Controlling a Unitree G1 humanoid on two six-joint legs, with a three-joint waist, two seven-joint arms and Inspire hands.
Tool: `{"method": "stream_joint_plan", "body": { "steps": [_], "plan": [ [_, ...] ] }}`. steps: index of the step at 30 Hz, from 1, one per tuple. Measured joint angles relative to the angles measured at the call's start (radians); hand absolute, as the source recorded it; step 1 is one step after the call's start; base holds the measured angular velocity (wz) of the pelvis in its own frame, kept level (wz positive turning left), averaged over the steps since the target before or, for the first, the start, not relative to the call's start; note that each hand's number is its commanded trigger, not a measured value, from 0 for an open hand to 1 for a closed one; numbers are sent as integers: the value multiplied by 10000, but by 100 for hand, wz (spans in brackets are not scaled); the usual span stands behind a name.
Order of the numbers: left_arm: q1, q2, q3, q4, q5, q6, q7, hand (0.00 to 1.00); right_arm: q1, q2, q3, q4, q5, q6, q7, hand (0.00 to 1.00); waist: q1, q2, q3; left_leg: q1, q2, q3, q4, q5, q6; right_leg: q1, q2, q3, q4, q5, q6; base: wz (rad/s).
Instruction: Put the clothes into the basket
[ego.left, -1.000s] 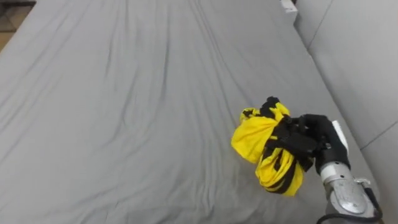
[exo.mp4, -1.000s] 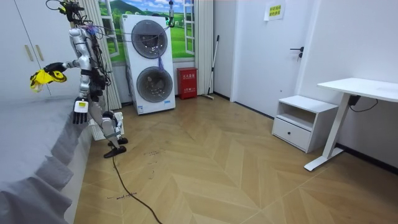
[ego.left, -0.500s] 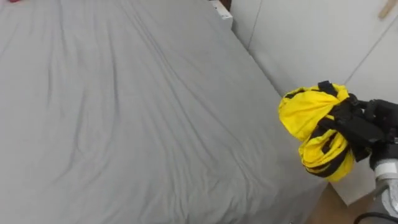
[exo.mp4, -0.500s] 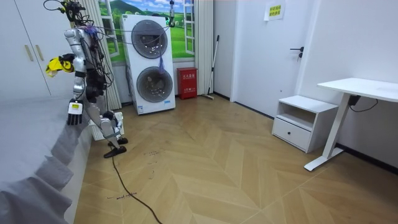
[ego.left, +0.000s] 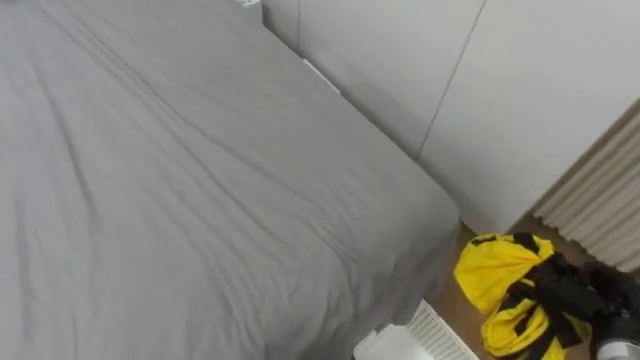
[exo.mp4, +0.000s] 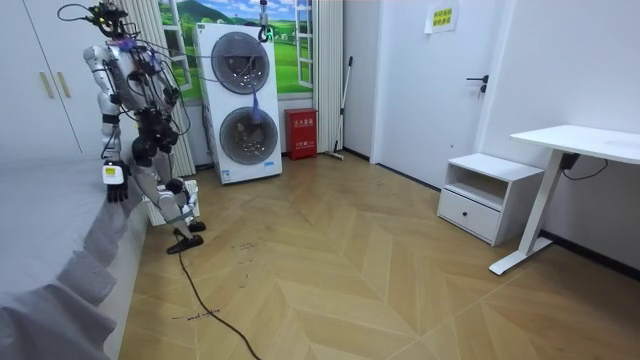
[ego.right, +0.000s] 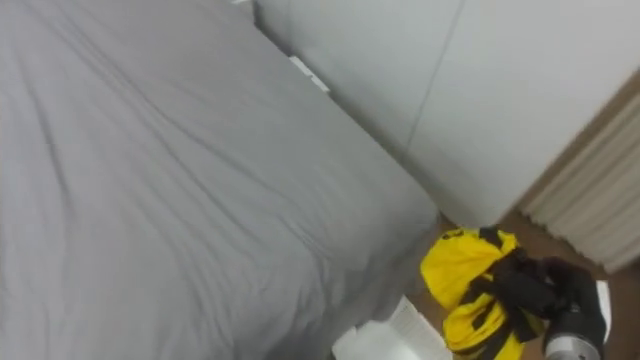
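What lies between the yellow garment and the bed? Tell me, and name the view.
A strip of wooden floor, with the white basket's rim low in the gap; both eye views show it.

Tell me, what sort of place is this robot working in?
Probably a bedroom in a small flat, with a laundry corner: a bed under a grey sheet, a stacked pair of front-loading laundry machines by the window, and a white desk beside a low cabinet.
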Motion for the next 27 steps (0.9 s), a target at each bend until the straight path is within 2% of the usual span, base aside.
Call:
{"method": "stream_joint_plan", "body": {
  "steps": [2, 3, 4, 6, 8, 10, 13, 17, 20, 21, 22, 23, 27],
  "plan": [
    [-247, 56, -127, 197, -84, -25, -13, 0, -203, -41, -3, 446, -67, -32, -53, 100, -53, 73, 29, -382, -6, 158, 60, -20, 39, -564, 50, 179, 250, -5, 34, -33],
    [-434, 73, -226, 218, -151, -23, -15, 0, -458, -50, 6, 737, -340, -64, -98, 100, -120, 161, 73, -721, -5, 178, 219, -53, 95, -949, 80, 273, 429, 3, 62, -24],
    [-606, 69, -437, 275, -473, -25, -22, 0, -731, -91, 10, 1028, -410, -146, -118, 100, -238, 332, 101, -1057, -18, 184, 303, -91, 156, -1315, 121, 297, 599, 23, 97, -18],
    [-861, 38, -792, 356, -703, -26, -44, 0, -1108, -306, 62, 1632, -313, -299, -123, 100, -205, 547, 133, -1481, -72, 214, 444, -89, 198, -1865, 142, 509, 877, 59, 147, -20],
    [-1118, 34, -1309, 363, -1237, -30, -38, 0, -1581, -634, 349, 2533, -196, -499, -341, 100, -234, 904, 115, -2090, -90, 161, 690, -71, 276, -2480, 99, 519, 1110, 69, 200, -4],
    [-1244, 26, -1538, 361, -1574, -100, -39, 0, -2047, -695, 458, 3264, -136, -593, -528, 100, -188, 1089, 104, -2388, -120, 182, 684, -41, 328, -2843, 29, 516, 1241, 84, 212, 3],
    [-1316, 56, -1906, 307, -1985, -338, -37, 0, -2705, -717, 916, 4278, -117, -721, -707, 100, -97, 1212, 95, -2789, -153, 159, 682, 84, 388, -3310, 11, 492, 1394, 118, 183, 4],
    [-1470, 136, -2280, 95, -2065, -420, -15, 0, -2805, -879, 1612, 4545, -63, -761, -809, 100, 120, 1286, 96, -3157, -162, -59, 635, 253, 385, -3599, -64, 231, 1374, 173, 125, 22],
    [-1666, 175, -2782, -25, -2075, -472, 41, 0, -2910, -954, 2080, 4838, 122, -874, -880, 100, 444, 1295, 92, -3285, -180, -136, 577, 361, 373, -3706, -95, 119, 1340, 187, 93, 14],
    [-1748, 175, -2872, -59, -2110, -473, 47, 0, -2936, -967, 2255, 4978, 157, -928, -890, 69, 562, 1295, 92, -3280, -266, -191, 489, 421, 373, -3707, -119, 80, 1310, 184, 88, 15],
    [-1816, 176, -2968, -66, -2254, -489, 65, 0, -2961, -967, 2401, 5120, 160, -956, -881, 14, 639, 1299, 89, -3293, -275, -278, 413, 457, 371, -3705, -148, -9, 1278, 179, 77, 18],
    [-1818, 175, -3029, -75, -2260, -532, 75, 0, -2966, -964, 2479, 5154, 157, -956, -881, 0, 656, 1309, 82, -3301, -279, -372, 355, 477, 367, -3700, -162, -59, 1252, 179, 73, 24],
    [-1838, 174, -3156, -50, -2415, -768, 173, 0, -2995, -957, 2788, 5314, 253, -1084, -889, 0, 813, 1299, 85, -3381, -309, -519, 298, 628, 378, -3666, -260, -246, 1192, 185, 61, 16]
  ]
}}
